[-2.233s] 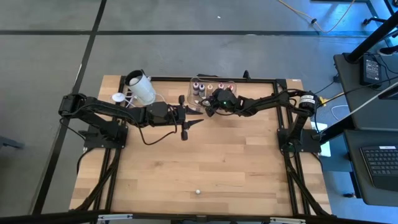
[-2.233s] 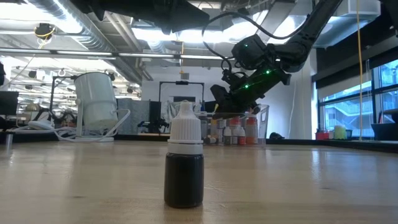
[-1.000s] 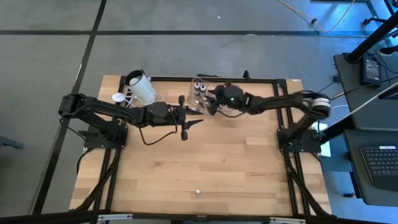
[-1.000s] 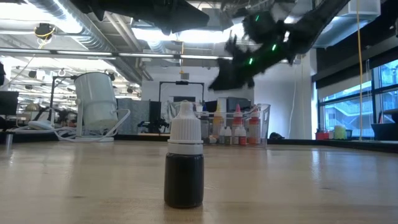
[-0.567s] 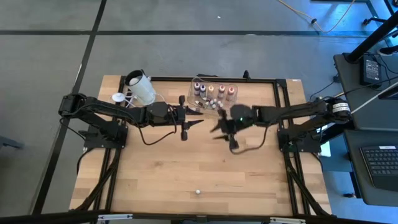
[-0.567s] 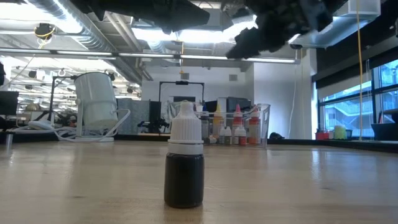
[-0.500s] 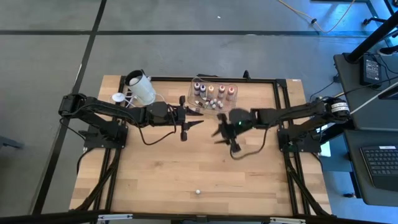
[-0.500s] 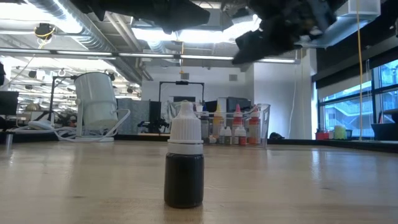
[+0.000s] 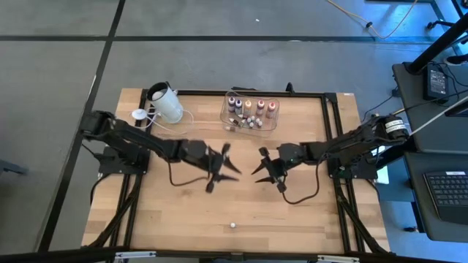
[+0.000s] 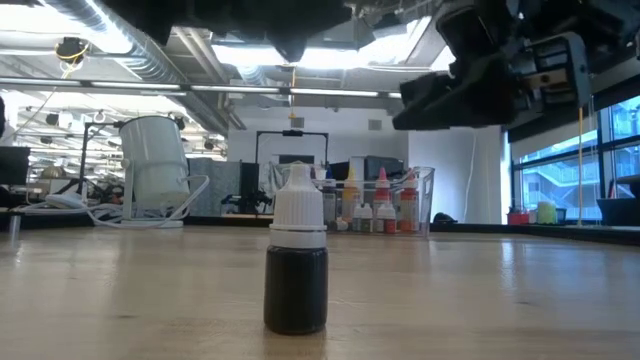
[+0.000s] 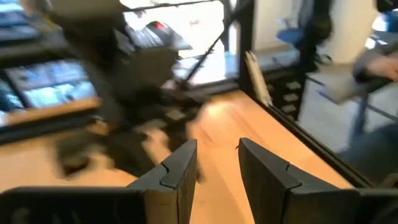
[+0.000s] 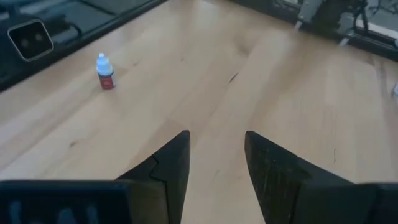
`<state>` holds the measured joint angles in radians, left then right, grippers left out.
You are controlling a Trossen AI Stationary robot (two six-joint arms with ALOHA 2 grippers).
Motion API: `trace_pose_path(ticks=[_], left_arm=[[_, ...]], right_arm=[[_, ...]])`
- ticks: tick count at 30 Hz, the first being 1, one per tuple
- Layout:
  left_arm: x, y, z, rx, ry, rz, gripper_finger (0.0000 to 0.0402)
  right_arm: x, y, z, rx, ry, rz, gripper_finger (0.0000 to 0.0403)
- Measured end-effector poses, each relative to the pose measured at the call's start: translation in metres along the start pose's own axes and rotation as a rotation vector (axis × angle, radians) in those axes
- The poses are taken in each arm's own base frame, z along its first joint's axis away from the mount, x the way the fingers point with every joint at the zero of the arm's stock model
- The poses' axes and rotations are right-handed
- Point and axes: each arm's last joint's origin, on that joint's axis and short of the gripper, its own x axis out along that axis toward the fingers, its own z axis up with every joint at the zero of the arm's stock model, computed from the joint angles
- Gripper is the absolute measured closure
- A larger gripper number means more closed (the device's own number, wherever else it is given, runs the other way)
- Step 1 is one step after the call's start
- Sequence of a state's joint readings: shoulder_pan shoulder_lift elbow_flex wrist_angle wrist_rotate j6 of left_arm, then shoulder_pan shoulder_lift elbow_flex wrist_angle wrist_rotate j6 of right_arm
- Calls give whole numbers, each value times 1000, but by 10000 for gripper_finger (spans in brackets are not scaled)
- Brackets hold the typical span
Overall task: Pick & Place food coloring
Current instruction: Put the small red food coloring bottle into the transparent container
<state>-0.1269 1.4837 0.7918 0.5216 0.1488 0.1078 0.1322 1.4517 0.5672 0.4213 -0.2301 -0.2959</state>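
One small dark food coloring bottle [image 9: 233, 226] with a white cap stands upright on its base near the table's near edge. It is close up in the low view [image 10: 297, 262] and far off in the right wrist view [image 12: 105, 71]. Several more bottles stand in the clear tub [image 9: 250, 112] at the far edge. My left gripper [image 9: 229, 162] and right gripper [image 9: 259, 164] hover open over the table's middle, tips facing each other, well short of the lone bottle. Both wrist views show open fingers, the left [image 11: 216, 149] and the right [image 12: 217, 140], with nothing between them.
A large white lamp [image 9: 167, 104] with a cable beside it stands at the far left corner. The tub with its bottles [image 10: 375, 205] shows at the back of the low view. Bare wood lies between the grippers and the lone bottle.
My right gripper has risen out of the tub and swung toward the table's near edge, ending over the middle. In the last half second my left gripper has also swung toward the near edge and turned. The lone bottle has stayed put.
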Motion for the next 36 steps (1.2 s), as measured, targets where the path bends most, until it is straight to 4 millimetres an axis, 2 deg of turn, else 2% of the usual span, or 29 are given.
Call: trace_pose_path(ticks=[6, 12, 15, 21, 25, 29, 36], left_arm=[[31, -39, -29, -50, 18, -113, 286], [51, -72, -59, -95, 14, -197, 281], [57, -86, -71, -109, -3, -233, 266], [69, -111, -91, -98, 9, -304, 211], [71, -122, -108, -93, 66, -318, 188], [71, -129, -116, -85, 95, -333, 182], [71, -132, -116, -61, 86, -341, 186]], right_arm=[[-4, 5, -14, 55, -24, -7, 247], [-5, 7, -19, 81, -9, -3, 247], [-5, 7, -18, 85, -13, -4, 247], [-5, 6, -18, 110, -14, -8, 247], [-5, 6, -18, 116, -13, -32, 247], [-5, 4, -18, 119, 4, -99, 247], [-5, 2, -20, 111, 23, -134, 247]])
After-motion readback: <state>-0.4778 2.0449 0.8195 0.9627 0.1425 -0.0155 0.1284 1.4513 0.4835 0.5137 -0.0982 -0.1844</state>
